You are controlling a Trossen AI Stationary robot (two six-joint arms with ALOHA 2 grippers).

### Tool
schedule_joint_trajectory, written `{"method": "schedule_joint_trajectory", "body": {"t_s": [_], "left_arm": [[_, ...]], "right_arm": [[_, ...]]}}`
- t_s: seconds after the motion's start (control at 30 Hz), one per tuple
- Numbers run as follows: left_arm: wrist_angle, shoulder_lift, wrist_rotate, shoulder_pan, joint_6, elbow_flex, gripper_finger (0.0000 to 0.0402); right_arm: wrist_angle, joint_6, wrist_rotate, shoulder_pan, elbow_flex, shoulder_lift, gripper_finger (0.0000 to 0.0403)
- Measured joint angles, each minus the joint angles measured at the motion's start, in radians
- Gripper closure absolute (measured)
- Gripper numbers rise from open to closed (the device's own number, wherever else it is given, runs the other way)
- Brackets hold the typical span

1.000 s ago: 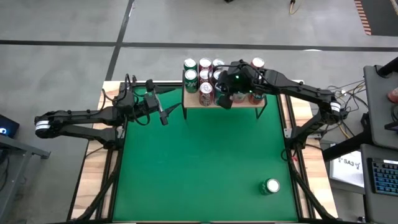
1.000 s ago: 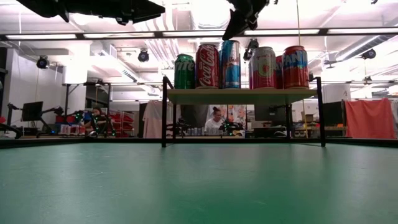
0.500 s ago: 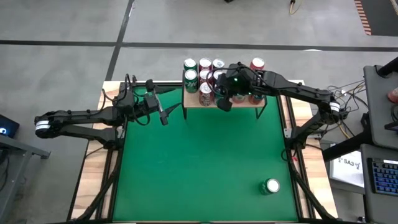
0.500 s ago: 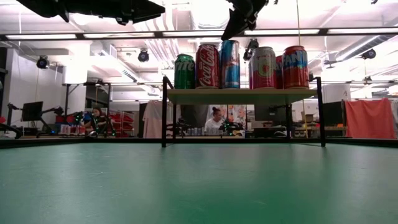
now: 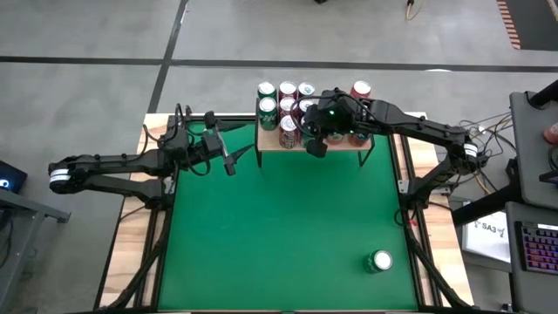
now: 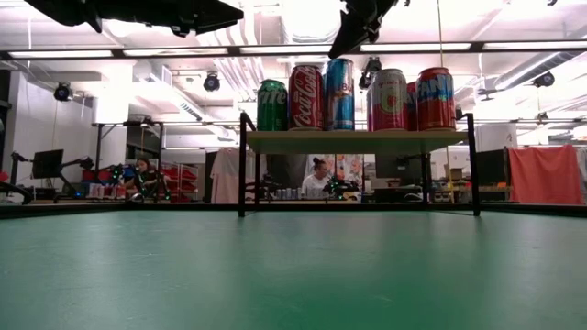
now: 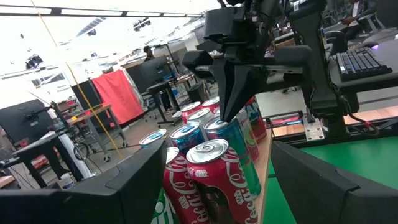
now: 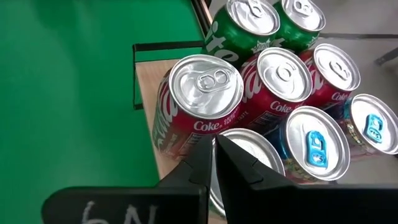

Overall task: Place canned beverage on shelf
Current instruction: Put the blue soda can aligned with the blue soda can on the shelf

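Observation:
The shelf (image 6: 358, 141), a light wooden board on black legs, stands at the table's far edge with several upright cans on its board (image 5: 270, 141). These include a green one (image 6: 271, 105), a red Coke (image 6: 305, 96) and a blue one (image 6: 339, 94). My right gripper (image 8: 214, 144) is shut and points steeply down, just over the blue can's silver top (image 8: 249, 152). My left gripper (image 5: 228, 164) waits open and level, left of the shelf, with nothing between its fingers. Another can (image 5: 380, 261) stands upright on the green felt at the near right. My right gripper's shut fingertips (image 7: 231, 111) hang right at the rim of the blue can's top (image 7: 217, 126), coming slanting from above. I cannot tell whether they touch it. The can stands upright on the shelf board among the others.
The cans crowd the shelf's left and middle, with about three rows visible from above. Green felt (image 5: 279, 227) stretches from the shelf toward the near edge. Wooden table borders and black frame bars run along both sides. A desk with a keyboard (image 5: 536, 244) sits off the right edge.

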Motion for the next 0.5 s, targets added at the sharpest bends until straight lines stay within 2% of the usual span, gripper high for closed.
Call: {"method": "schedule_joint_trajectory", "body": {"t_s": [0.3, 0.5], "left_arm": [[0.0, 0.0, 0.0, 0.0, 0.0, 0.0, 0.0128], [0.0, 0.0, 0.0, 0.0, 0.0, 0.0, 0.0128]], "right_arm": [[0.017, 0.021, 0.007, 0.0, 0.006, -0.025, 0.039], [-0.047, 0.062, -0.003, 0.008, 0.024, -0.035, 0.039]]}}
